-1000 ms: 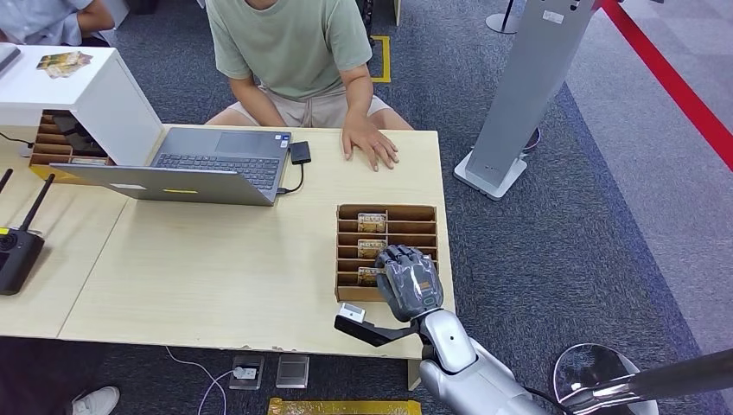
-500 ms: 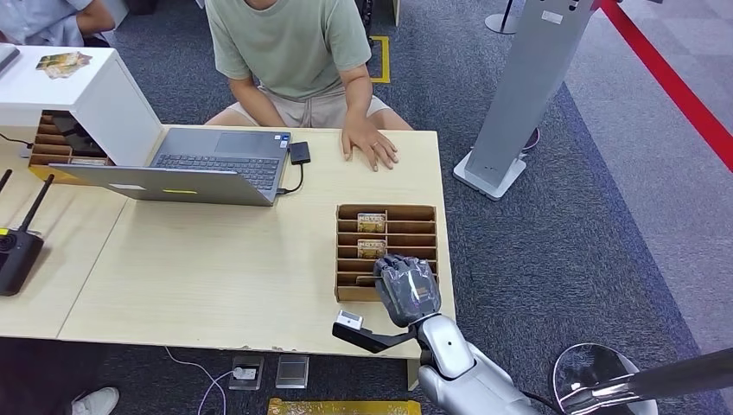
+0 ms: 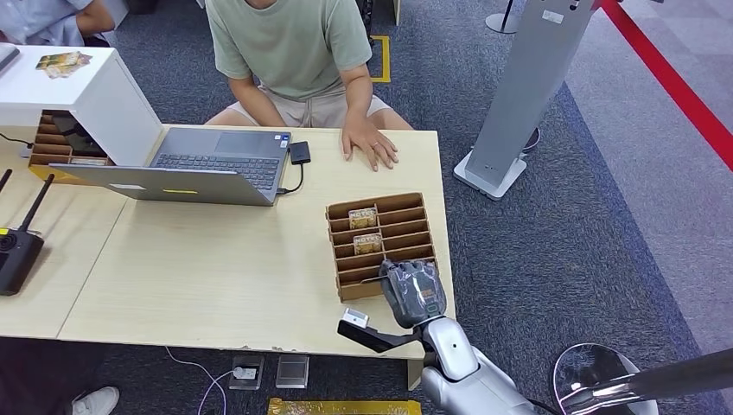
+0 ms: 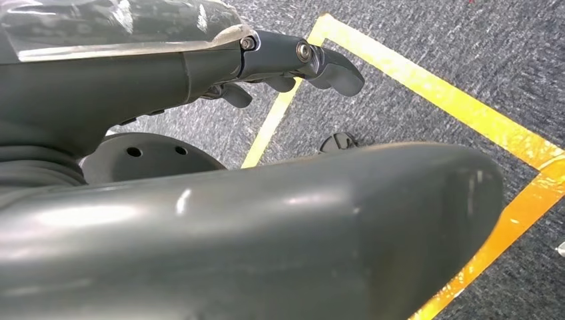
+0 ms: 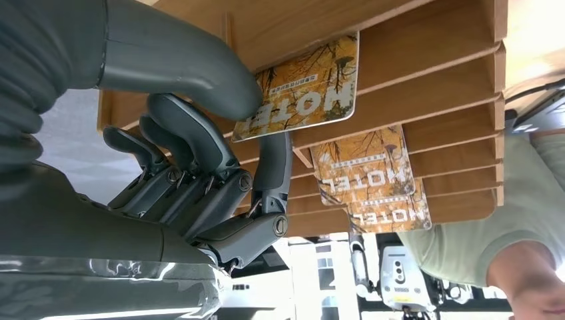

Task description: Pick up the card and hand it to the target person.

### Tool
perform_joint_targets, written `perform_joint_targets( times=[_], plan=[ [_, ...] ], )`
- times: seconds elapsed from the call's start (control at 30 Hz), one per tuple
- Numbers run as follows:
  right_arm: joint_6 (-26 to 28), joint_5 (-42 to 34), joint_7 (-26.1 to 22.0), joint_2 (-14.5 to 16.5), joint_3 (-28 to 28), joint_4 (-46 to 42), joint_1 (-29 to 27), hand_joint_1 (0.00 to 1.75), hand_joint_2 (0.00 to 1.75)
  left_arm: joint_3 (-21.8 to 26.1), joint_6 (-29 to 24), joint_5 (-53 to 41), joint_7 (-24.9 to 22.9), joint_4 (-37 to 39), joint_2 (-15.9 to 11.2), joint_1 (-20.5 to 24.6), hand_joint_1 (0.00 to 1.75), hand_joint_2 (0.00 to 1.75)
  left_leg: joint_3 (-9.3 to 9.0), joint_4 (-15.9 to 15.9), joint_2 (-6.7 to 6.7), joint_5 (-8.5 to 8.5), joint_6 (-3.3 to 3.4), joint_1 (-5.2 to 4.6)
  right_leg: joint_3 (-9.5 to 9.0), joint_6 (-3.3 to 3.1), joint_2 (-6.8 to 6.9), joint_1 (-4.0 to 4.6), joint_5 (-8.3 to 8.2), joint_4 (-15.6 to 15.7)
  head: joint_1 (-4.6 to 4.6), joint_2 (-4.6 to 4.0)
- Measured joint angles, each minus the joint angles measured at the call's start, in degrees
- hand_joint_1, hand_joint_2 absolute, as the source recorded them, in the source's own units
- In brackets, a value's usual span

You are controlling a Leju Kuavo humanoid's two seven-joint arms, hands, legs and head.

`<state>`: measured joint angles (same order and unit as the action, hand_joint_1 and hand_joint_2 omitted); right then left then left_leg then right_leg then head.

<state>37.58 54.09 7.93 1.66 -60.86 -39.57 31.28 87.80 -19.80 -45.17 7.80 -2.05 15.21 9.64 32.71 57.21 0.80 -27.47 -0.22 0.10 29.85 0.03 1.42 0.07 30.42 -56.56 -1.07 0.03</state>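
Note:
A wooden slotted card rack (image 3: 402,226) lies skewed on the right part of the table (image 3: 216,259), with two hotel cards (image 3: 362,217) in its far slots. My right hand (image 3: 413,291) rests over the rack's near end. In the right wrist view, that hand (image 5: 200,180) pinches a yellow hotel card (image 5: 313,80) between thumb and a finger, the card still partly in its slot. Two more cards (image 5: 363,163) stand in the slots beyond. The target person (image 3: 294,43) in a green shirt sits across, one hand (image 3: 370,143) flat on the table. My left hand (image 4: 300,60) hangs over the carpet, holding nothing.
An open laptop (image 3: 199,164) with a small black adapter (image 3: 300,153) sits at the table's far left. A white box (image 3: 78,95) and a black device with antennas (image 3: 17,251) lie further left. A grey stand (image 3: 519,95) rises on the carpet to the right.
The card rack has turned and slid on the table, its far end swinging left. My right hand has drawn slightly toward me at the rack's near end.

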Motion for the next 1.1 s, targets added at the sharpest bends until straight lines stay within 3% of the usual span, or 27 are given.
perform_joint_targets(
  times=[0.43, 0.7, 1.1],
  plan=[
    [0.1, 6.7, -6.9, -1.1, 11.8, -12.2, -1.6, 1.75, 1.75, 0.0, -0.9, 0.1, 0.0, 0.0, 0.0, -0.1, 0.00, 0.00, 0.00, 0.0, 0.00, 0.00, 0.00, 0.00, 0.01, 0.00, 0.00, 0.00, 0.00, 0.0, -0.03, -0.01],
    [0.1, 6.3, -9.6, -1.2, 18.5, -20.1, -1.2, 1.75, 1.75, 0.0, -3.2, 1.3, -4.7, 0.0, 0.9, -0.1, 0.00, 0.00, 0.02, 0.0, 0.00, 0.00, 0.00, 0.00, 0.01, 0.00, 0.00, 0.00, 0.00, 0.0, 0.01, 0.01],
    [0.1, 3.6, -8.7, 1.5, 20.7, -22.0, 4.7, 1.75, 1.75, 0.0, -2.3, -1.6, -6.2, 0.0, 1.1, 0.0, 0.00, 0.00, 0.03, 0.0, 0.00, 0.00, 0.00, 0.00, 0.01, 0.00, 0.00, 0.01, 0.00, 0.0, -0.01, 0.00]
  ],
)
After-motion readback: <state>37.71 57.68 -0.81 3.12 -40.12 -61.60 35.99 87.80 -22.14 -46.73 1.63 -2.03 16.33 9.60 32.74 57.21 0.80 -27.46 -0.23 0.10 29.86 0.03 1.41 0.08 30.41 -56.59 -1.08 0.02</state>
